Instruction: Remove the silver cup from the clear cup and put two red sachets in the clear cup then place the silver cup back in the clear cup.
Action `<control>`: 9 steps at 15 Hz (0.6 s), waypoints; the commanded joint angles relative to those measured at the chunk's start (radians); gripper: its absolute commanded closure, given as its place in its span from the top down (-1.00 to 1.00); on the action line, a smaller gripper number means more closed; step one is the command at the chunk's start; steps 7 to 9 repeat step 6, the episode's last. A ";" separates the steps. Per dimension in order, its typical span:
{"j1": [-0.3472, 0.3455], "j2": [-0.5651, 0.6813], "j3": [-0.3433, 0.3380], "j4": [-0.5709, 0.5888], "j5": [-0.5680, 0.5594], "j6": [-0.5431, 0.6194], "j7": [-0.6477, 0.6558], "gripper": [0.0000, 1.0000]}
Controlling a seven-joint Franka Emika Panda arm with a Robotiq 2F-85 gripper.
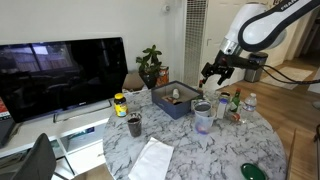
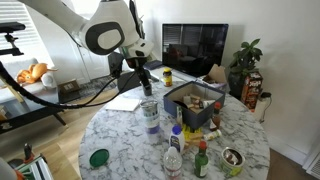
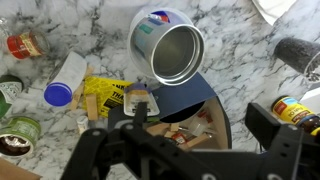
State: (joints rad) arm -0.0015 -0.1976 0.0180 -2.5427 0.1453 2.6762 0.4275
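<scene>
**Claw open above the nested cups by the blue box**

The red sachets cannot be picked out with any certainty. The blue box (image 1: pixel 168 108) holds a jumble of small things that are too small to name in both exterior views. In the wrist view only part of its rim and a corner of its contents show, some of them reddish, and the rest is hidden behind the gripper (image 3: pixel 190 140). The bottom edge of the wrist view cuts off the lower part of the claw. In both exterior views the arm runs out of frame.

The clear cup (image 3: pixel 143 28) stands upright on the marble table (image 1: pixel 190 152), just beside the blue box. The silver cup (image 3: pixel 178 55) sits inside it, with its metal rim above the tinted wall. As far as the wrist view looks down, the silver cup's shiny inside appears bare. Whether anything lies beneath it in the clear cup cannot be told.

The gripper hangs over the cups, near the blue box and clear of both cups. Its jaws are spread wide with nothing between them.

A white bottle (image 3: pixel 62 82) with a blue cap stands near the blue box. A dark mug (image 1: pixel 134 124) stands well apart from the box, and its contents look dark and grainy.
</scene>
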 commanded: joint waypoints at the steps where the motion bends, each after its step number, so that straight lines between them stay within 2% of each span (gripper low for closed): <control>1: -0.013 -0.008 0.014 0.000 0.004 -0.015 0.005 1.00; 9: -0.018 -0.016 0.018 -0.003 0.002 -0.019 0.016 1.00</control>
